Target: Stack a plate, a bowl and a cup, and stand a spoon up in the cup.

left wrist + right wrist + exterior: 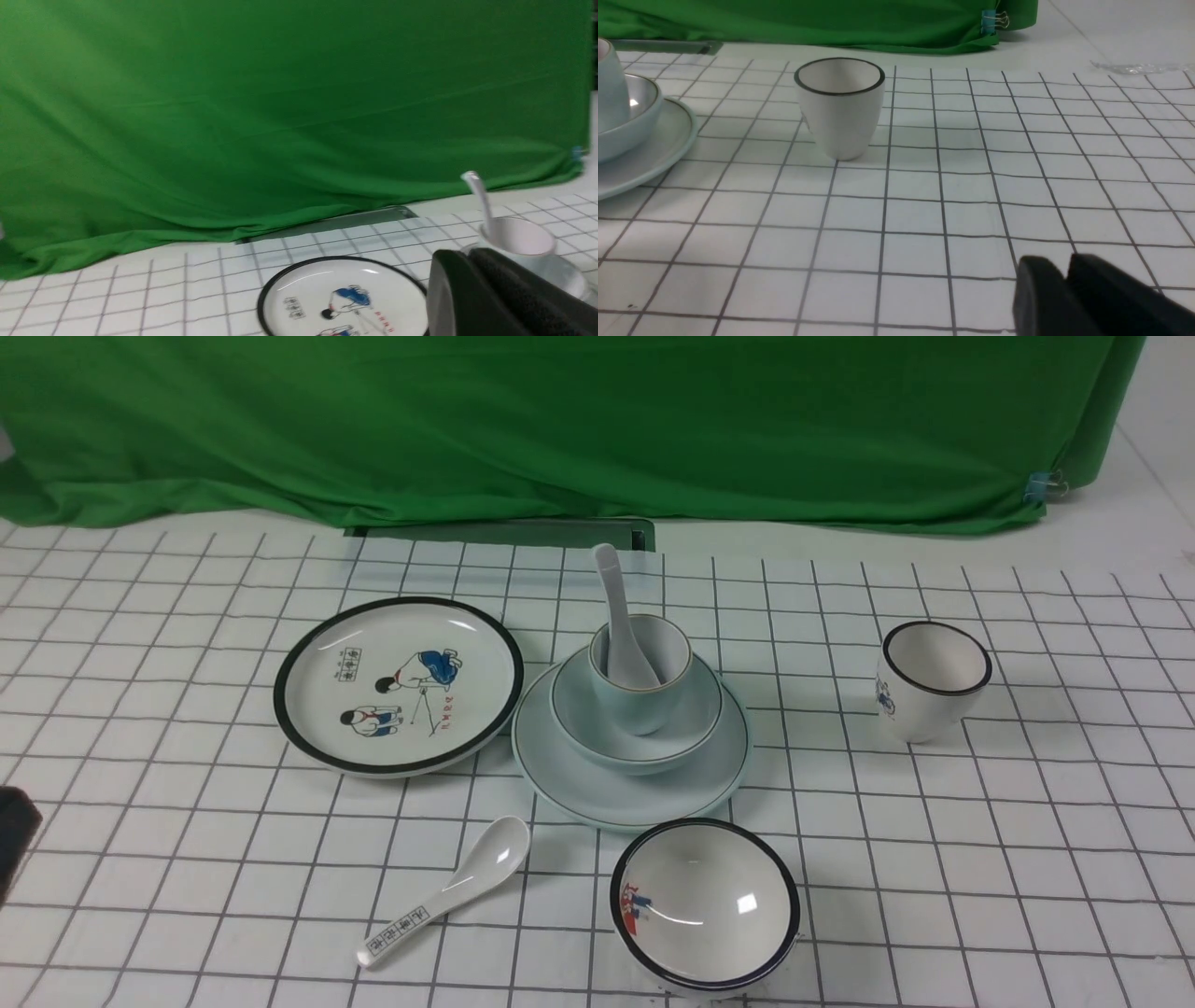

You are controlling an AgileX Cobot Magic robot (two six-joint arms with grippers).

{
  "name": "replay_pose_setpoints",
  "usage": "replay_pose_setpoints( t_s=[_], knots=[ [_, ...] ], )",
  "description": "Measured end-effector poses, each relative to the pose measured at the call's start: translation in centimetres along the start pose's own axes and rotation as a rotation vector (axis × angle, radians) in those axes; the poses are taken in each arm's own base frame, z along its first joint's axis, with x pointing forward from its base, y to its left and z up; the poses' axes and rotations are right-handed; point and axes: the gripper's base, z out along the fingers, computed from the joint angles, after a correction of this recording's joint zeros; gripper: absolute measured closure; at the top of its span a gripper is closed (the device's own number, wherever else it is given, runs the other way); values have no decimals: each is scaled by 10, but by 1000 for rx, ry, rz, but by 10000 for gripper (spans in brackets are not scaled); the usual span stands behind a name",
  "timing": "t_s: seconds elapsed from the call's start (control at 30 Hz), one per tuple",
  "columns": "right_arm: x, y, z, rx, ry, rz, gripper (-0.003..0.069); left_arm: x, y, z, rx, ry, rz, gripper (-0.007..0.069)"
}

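As far as I can judge, my job is done: the plate (pixel 714 775) carries the bowl (pixel 695 723), the cup (pixel 644 695) sits in it, and the spoon (pixel 618 616) leans inside. Both my grippers hold nothing (jaw gap unclear). The cartoon plate (pixel 317 709), black-rimmed bowl (pixel 705 905), printed spoon (pixel 448 887) and white cup (pixel 929 686) block nothing.

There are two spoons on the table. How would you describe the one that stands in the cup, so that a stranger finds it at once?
Start at the plain pale blue plate in the middle of the gridded cloth; a matching bowl sits on it, and a small pale blue cup in that. The spoon leans in this cup, handle up toward the green backdrop. It is plain white, while the other spoon lies flat with characters printed on its handle.
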Motion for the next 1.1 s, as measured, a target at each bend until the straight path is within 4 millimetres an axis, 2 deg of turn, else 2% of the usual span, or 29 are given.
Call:
replay_pose_setpoints(
  t_s=[0.2,0.4,0.53,1.1],
  knots=[
    [0,0,0,0,0,0,524,47,6,-2,-142,91,4,653],
    [0,0,0,0,1,0,512,62,6,-8,-179,203,-35,653],
    [0,0,0,1,5,0,501,68,8,-10,-218,266,-39,653],
    [0,0,0,0,3,0,471,68,9,-10,-231,268,-34,653]
  ],
)
